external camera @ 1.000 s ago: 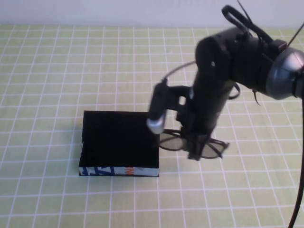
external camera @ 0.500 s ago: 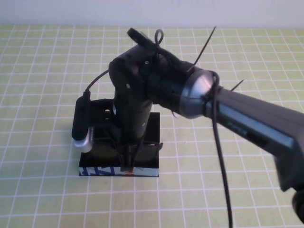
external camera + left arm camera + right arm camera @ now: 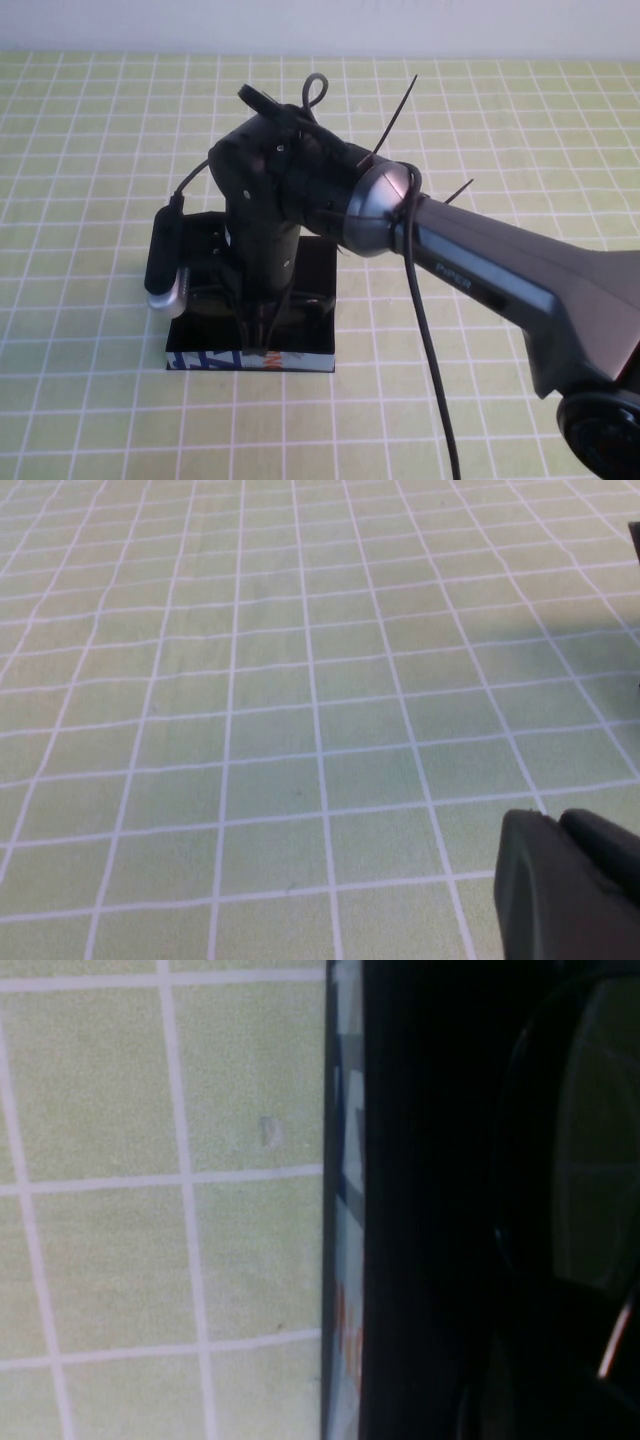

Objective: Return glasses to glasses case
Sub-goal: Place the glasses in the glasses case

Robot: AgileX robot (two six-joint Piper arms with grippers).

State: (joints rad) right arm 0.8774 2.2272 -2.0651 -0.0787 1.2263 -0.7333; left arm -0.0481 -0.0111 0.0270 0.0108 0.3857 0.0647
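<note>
You can read one word only: "PIPER", in small pale letters on the dark grey forearm casing of the right arm [image 3: 470, 280], right of centre in the high view. The blue, white and orange patterned front of the black box-shaped glasses case [image 3: 250, 360] carries marks you cannot make out as letters.
</note>
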